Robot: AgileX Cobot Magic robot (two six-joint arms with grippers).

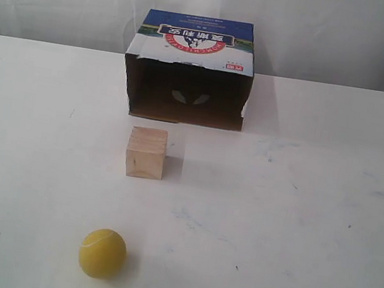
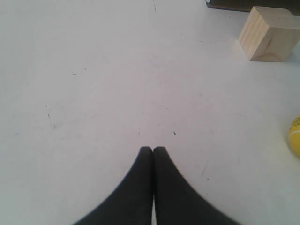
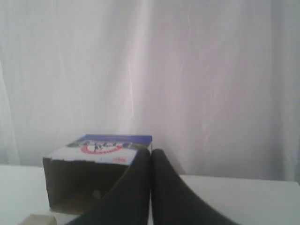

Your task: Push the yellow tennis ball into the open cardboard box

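Observation:
The yellow tennis ball (image 1: 102,253) rests on the white table near the front, left of centre; only its edge (image 2: 296,136) shows in the left wrist view. The open cardboard box (image 1: 189,70) lies at the back with its dark opening facing forward, and the right wrist view also shows this box (image 3: 89,176). My left gripper (image 2: 153,150) is shut with nothing in it, low over bare table, apart from the ball. My right gripper (image 3: 150,152) is shut and empty, pointing toward the box. Neither gripper shows in the exterior view.
A pale wooden cube (image 1: 146,153) stands between the ball and the box; the same cube (image 2: 268,33) appears in the left wrist view. White table (image 1: 313,207) spreads all around. A white curtain (image 1: 306,23) hangs behind the box.

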